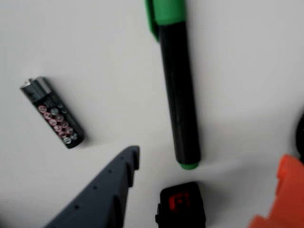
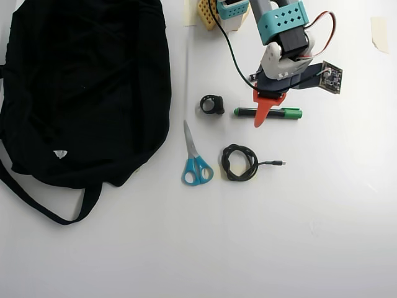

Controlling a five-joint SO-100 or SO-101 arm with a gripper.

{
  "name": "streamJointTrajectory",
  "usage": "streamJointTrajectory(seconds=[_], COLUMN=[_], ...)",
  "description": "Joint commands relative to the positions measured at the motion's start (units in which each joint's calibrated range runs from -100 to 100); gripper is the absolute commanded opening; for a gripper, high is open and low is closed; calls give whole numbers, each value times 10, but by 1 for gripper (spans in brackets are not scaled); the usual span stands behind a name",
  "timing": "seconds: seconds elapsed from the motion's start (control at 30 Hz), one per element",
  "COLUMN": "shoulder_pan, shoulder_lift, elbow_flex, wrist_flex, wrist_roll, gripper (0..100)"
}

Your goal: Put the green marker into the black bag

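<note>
Fingers (image 2: pixel 263 112) hover directly over the slim black-barrelled marker with bright green cap (image 2: pixel 268 113); in the wrist view a grey ribbed finger (image 1: pixel 102 194) sits lower left and an orange finger (image 1: pixel 284 199) lower right, well apart, spread wide, marker (image 1: pixel 178 90) lying between their lines but beyond the tips; nothing gripped; marker lies flat on the white worktop (image 2: pixel 310 217), cap toward the right in the overhead view, small green end toward the left; short black battery with red markings (image 1: pixel 53 113) lies left of the marker in the wrist view, apart from it; small black block with a red mark (image 1: pixel 181 204) sits just below the marker's green end in that view; overhead view: small black ring-shaped thing (image 2: pixel 212 104) just left of the marker; blue-handled scissors (image 2: pixel 195 158) and coiled black cable (image 2: pixel 240 162) below, near each other; large floppy black fabric bag with small white tag (image 2: pixel 87 81) at far left, well apart from the marker, its strap trailing at the lower left.
</note>
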Motion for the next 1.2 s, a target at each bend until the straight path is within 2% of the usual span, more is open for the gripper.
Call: streamJointTrajectory(seconds=[0.0, 0.53, 1.17], shoulder_pan=[-5, -13, -11], shoulder_lift=[2, 86, 140], elbow_flex=[-20, -36, -86], wrist_flex=[5, -3, -3], wrist_roll=[3, 25, 25], gripper=[37, 37, 37])
